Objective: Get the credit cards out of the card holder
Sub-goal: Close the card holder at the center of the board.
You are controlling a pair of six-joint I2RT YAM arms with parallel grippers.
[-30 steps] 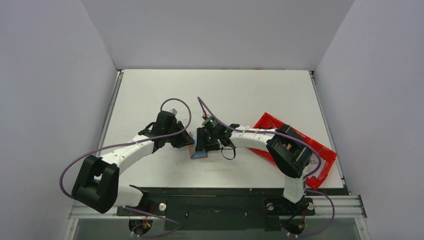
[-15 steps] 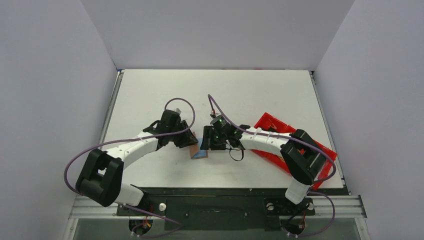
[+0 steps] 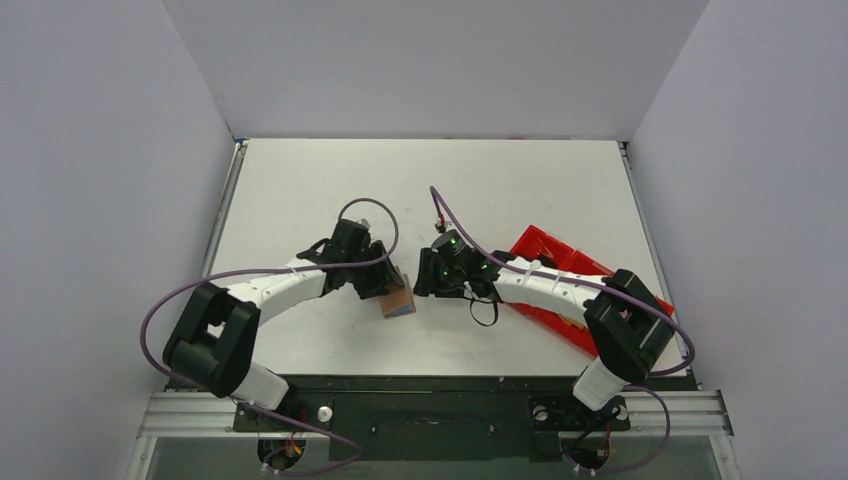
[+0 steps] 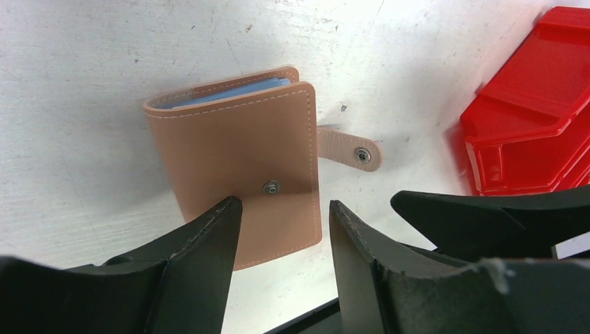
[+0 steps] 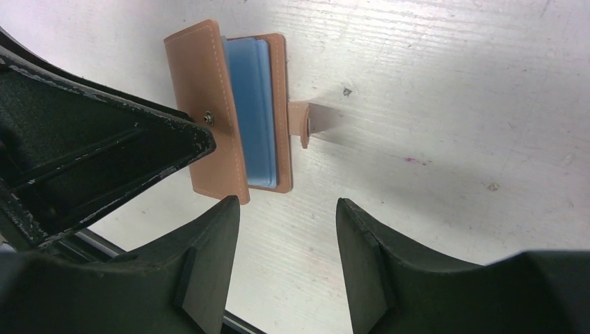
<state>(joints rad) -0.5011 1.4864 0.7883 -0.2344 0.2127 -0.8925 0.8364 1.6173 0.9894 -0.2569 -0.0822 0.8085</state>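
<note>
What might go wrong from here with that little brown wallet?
1. The card holder has its cover almost shut over the blue cards. The open left gripper sits only at the cover's edge, so it may flop closed.
2. The open right gripper is clear of the holder, so nothing seems to pin it. A push might slide it across the table.

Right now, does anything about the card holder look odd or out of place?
The card holder lies unsnapped, its strap tab sticking out loose and its cover slightly ajar, blue panels showing. Nothing looks damaged.
</note>
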